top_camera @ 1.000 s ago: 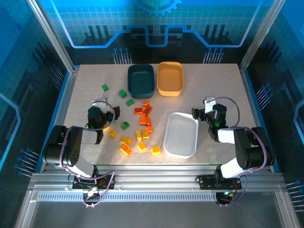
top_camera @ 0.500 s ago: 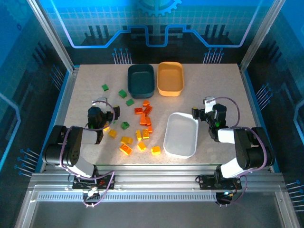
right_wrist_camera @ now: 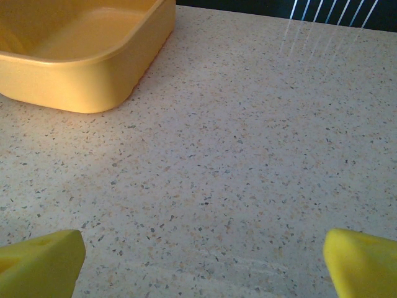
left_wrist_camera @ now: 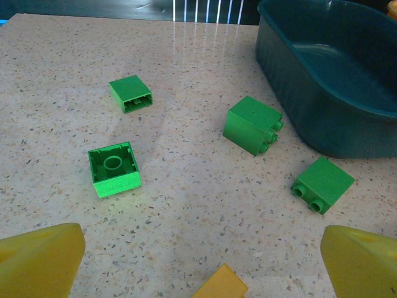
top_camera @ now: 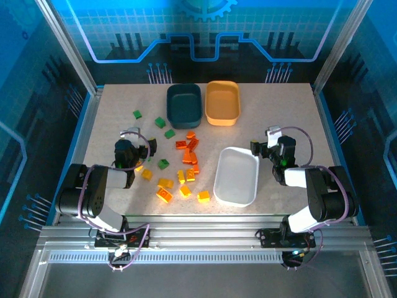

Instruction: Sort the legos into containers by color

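The left jaws and right jaws stand spread wide, gripping nothing, while the legos (top_camera: 190, 149) lie scattered on the desk (top_camera: 279, 112) left of the white bin (top_camera: 236, 176) — its long axis near-to-far, leaning slightly right — and the dark teal bin (top_camera: 184, 105) and orange bin (top_camera: 223, 102) sit side by side at the far edge, both lengthwise away from the arms.
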